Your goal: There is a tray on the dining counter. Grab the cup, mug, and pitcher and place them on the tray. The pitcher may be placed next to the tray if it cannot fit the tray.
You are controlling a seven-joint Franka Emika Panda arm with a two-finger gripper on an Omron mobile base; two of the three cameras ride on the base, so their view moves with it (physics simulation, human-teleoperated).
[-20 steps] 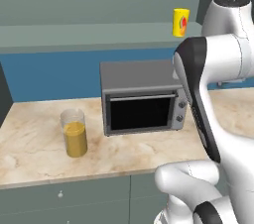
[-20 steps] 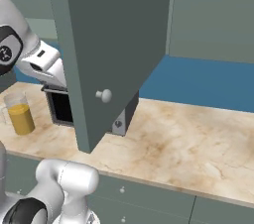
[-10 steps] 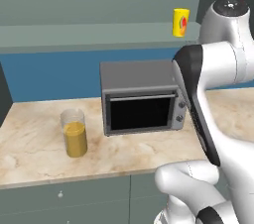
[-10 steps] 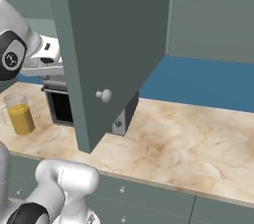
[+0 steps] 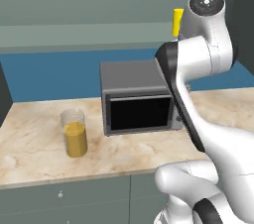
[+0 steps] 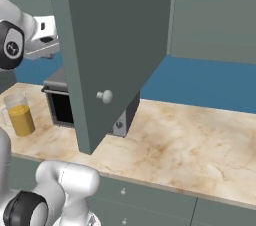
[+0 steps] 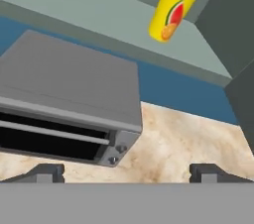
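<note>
The white arm rears high, elbow bent, wrist raised; the gripper (image 7: 127, 171) is empty, its jaws spread wide.

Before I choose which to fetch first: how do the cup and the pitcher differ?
The cup is opaque bright yellow with a red-orange mark; the pitcher is clear glass, orange-yellow in its lower half. The cup stands up in the open cabinet above the toaster oven; the pitcher stands on the marbled counter left of it. Both are upright and untouched.
</note>
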